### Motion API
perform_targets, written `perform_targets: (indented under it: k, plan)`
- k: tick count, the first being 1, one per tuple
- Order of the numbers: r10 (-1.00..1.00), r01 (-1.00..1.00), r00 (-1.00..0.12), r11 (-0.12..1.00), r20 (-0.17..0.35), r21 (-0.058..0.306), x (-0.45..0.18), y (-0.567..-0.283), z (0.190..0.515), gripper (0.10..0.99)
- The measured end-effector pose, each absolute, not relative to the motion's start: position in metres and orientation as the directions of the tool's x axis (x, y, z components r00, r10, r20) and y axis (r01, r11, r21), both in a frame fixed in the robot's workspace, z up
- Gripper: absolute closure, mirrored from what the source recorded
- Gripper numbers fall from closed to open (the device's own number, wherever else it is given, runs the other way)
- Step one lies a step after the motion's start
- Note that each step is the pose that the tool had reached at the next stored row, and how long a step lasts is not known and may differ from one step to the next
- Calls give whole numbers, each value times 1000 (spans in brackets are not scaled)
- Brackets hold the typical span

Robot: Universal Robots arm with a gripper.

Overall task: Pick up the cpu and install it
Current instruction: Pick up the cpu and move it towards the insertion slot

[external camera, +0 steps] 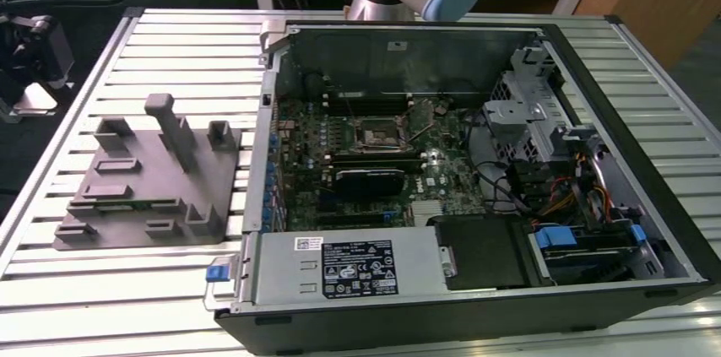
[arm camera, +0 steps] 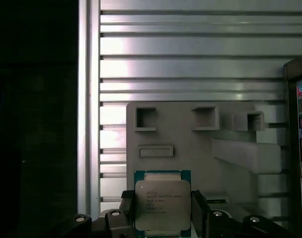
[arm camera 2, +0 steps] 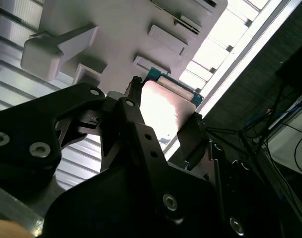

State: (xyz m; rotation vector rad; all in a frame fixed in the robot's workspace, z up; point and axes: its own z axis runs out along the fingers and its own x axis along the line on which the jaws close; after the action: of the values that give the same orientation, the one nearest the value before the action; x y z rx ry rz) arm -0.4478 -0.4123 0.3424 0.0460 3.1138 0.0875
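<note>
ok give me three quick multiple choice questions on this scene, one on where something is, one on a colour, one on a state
1. Where is the cpu?
A. in a person's hand
B. held in the gripper
C. on the floor

2. What colour is the fixture?
A. red
B. grey
C. yellow

3. How is the computer case?
A. open, motherboard showing
B. shut with its side panel on
C. wrapped in plastic

Answers:
1 B: both wrist views show the gripper's fingers clamped on the chip's opposite edges.
2 B: it is plain grey in the exterior view.
3 A: the exterior view looks straight onto the board inside.
</note>
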Motion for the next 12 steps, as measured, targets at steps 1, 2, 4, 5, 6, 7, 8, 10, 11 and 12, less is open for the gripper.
perform_targets:
  k: [1,2,4,5,6,7,8,10,11,12]
  plan:
    - [30,29,-999,998,-25,56,-448,-412,344,545]
    - [30,29,-999,998,-25,56,-448,-412,347,545]
    - [30,29,-999,998,-25,57,-448,-412,351,545]
    - [30,29,-999,998,-25,57,-448,-412,354,545]
    - [30,29,-999,998,-25,56,-448,-412,356,545]
    - [30,29,-999,998,-25,57,-448,-412,358,545]
    - [30,29,-999,998,-26,57,-448,-412,361,545]
    - [30,29,-999,998,-26,57,-448,-412,365,545]
    - [30,29,-999,998,-26,57,-448,-412,368,545]
    - [30,29,-999,998,-26,57,-448,-412,371,545]
